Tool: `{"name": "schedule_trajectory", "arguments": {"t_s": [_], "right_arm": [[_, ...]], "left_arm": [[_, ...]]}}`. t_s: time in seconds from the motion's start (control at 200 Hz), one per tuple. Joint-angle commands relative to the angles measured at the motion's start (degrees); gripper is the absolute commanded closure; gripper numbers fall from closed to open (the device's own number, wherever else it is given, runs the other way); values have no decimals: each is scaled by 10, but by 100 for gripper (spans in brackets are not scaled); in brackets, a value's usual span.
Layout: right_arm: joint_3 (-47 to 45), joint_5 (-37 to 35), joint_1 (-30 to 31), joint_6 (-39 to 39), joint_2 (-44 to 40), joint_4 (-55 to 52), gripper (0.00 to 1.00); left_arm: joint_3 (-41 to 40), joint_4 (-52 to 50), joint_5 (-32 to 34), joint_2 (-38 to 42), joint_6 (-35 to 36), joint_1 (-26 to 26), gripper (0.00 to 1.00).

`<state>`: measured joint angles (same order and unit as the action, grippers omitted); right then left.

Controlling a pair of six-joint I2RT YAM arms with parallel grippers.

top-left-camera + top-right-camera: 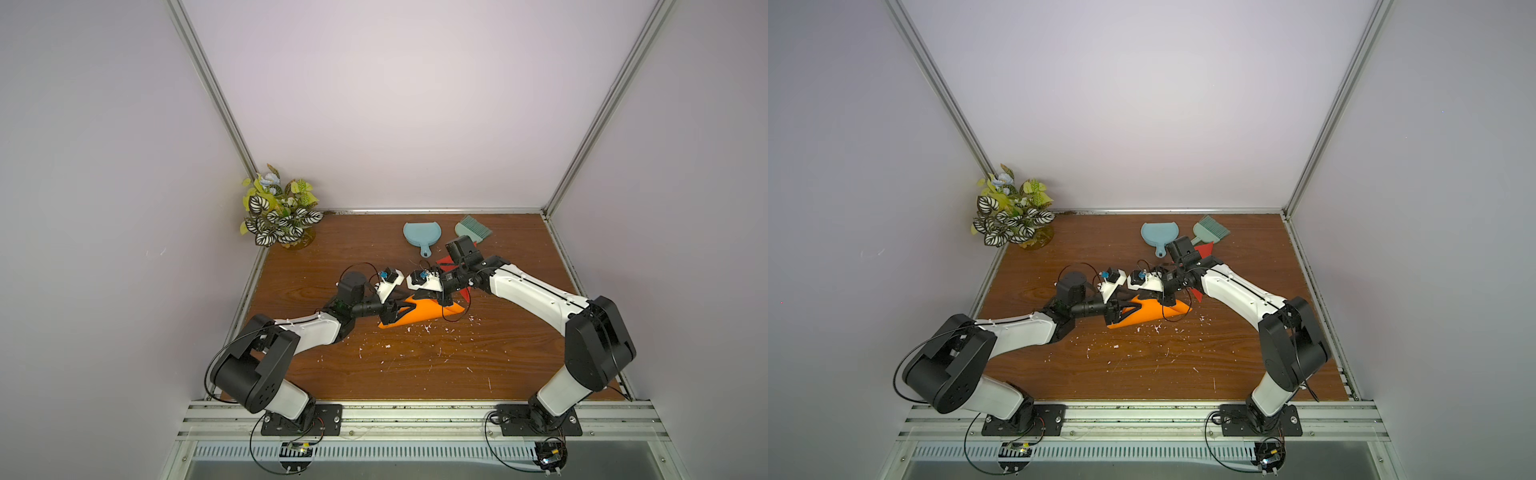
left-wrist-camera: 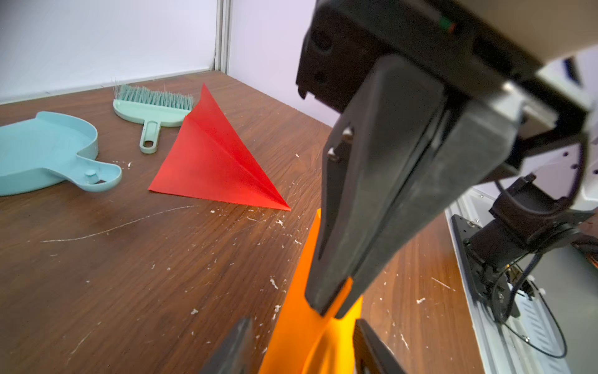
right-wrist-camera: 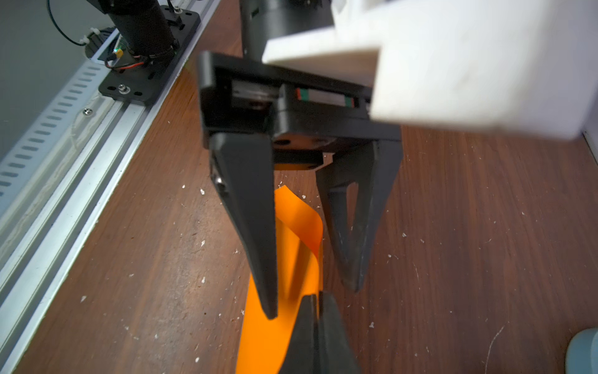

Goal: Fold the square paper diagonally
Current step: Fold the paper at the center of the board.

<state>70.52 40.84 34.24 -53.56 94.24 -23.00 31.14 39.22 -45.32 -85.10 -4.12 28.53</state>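
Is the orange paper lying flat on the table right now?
No, the orange paper curls up off the table, with one end pinched between the shut jaws of the right gripper.

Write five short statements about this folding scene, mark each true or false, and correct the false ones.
1. The right claw is shut on the orange paper. True.
2. The left claw is shut. False: its jaws stand apart, with the orange paper between them.
3. The red paper lies flat and unfolded. False: it is folded into a triangle, with one flap raised.
4. The brush lies inside the dustpan. False: it lies beside the dustpan, apart from it, on the table.
5. White scraps are scattered on the table. True.
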Motion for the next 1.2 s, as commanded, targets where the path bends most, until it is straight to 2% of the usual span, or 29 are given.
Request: {"name": "schedule_trajectory", "arguments": {"t_s": [0.0,0.18,0.365,0.575,0.786,1.196], "right_arm": [[30,23,3,-19,-1,-32,100],[31,35,3,-17,-2,-29,100],[32,45,4,-21,0,-39,100],[36,52,4,-16,3,-41,100],[41,57,4,-8,5,-39,100],[48,61,4,-7,9,-48,100]], "left_arm": [[-7,22,10,8,41,7,41],[-10,42,-3,4,67,15,38],[-10,61,-7,1,67,19,41],[-5,67,-21,-10,63,22,56],[-10,67,-21,-15,63,24,60],[-9,56,-9,-20,67,29,89]]}}
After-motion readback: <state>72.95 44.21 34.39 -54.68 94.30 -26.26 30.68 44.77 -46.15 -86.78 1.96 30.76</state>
